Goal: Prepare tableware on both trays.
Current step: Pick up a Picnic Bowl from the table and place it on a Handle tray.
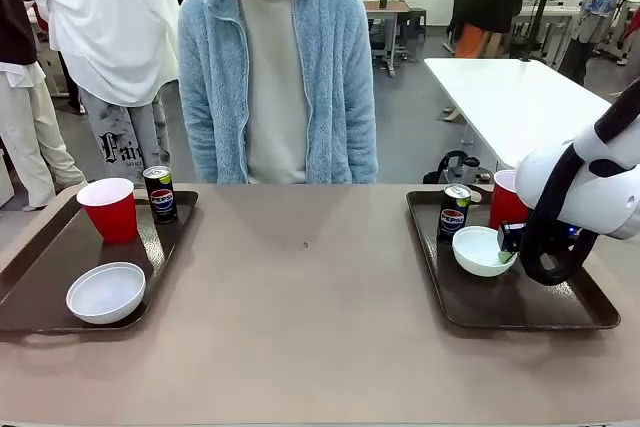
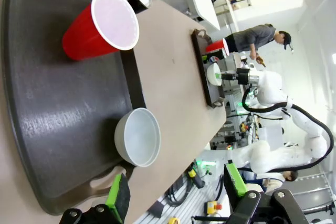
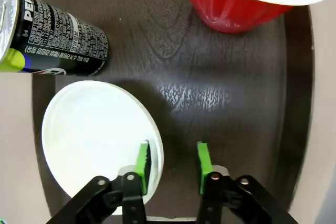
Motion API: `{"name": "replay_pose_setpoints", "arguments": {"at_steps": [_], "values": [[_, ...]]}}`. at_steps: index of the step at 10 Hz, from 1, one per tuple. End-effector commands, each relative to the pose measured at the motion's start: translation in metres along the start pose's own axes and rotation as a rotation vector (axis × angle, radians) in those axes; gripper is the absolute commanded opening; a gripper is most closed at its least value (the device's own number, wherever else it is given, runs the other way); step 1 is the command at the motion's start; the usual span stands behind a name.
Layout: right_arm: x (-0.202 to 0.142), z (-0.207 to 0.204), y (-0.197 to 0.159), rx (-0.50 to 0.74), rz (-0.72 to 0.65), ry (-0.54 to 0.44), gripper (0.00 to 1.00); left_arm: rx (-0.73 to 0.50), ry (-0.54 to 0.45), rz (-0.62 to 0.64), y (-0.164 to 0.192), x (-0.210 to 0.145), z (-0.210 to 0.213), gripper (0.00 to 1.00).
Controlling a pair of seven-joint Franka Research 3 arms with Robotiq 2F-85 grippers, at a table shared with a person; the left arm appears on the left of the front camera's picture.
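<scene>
Nearest the front camera, a small round white bowl point(image 1: 105, 292) sits in the near right corner of the left dark brown rectangular plastic tray point(image 1: 40, 277), close to its near rim. Farther back on that tray a red plastic cup with a white inside point(image 1: 108, 209) stands just beside a slim black soda can with a blue-red logo point(image 1: 159, 193) at the far right corner. The tray's left half is bare.

On the right dark brown tray point(image 1: 560, 312), a second white bowl point(image 1: 480, 250) lies near the left rim, with a second black can point(image 1: 454, 210) behind it and a second red cup point(image 1: 506, 199) just right of the can, partly hidden by the white right arm. The near half of this tray is open. Between the trays the brown tabletop point(image 1: 300, 317) is bare, and a person in a light blue fleece jacket point(image 1: 275, 77) stands at the far edge.

From the right wrist, the right gripper point(image 3: 172, 160) has its green fingers apart, one inside the bowl's point(image 3: 94, 135) rim and one outside over bare tray; whether the pads touch the rim I cannot tell.

From the left wrist, the left gripper point(image 2: 176, 190) hovers off the left tray's handle end with fingers well apart, holding nothing.
</scene>
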State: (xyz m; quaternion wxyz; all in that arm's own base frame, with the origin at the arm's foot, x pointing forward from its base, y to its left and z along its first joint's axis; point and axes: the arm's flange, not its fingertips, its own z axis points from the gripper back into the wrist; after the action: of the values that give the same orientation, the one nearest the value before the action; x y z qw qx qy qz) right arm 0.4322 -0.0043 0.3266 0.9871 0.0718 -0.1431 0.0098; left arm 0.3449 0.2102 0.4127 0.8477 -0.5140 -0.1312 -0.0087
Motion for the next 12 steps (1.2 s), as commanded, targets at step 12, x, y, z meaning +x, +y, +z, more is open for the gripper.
{"name": "replay_pose_setpoints", "arguments": {"at_steps": [12], "values": [[-0.146,0.186,0.082,-0.059,0.074,0.143,1.00,-0.016,-0.012,-0.017,-0.002,-0.001,0.001,0.95]]}}
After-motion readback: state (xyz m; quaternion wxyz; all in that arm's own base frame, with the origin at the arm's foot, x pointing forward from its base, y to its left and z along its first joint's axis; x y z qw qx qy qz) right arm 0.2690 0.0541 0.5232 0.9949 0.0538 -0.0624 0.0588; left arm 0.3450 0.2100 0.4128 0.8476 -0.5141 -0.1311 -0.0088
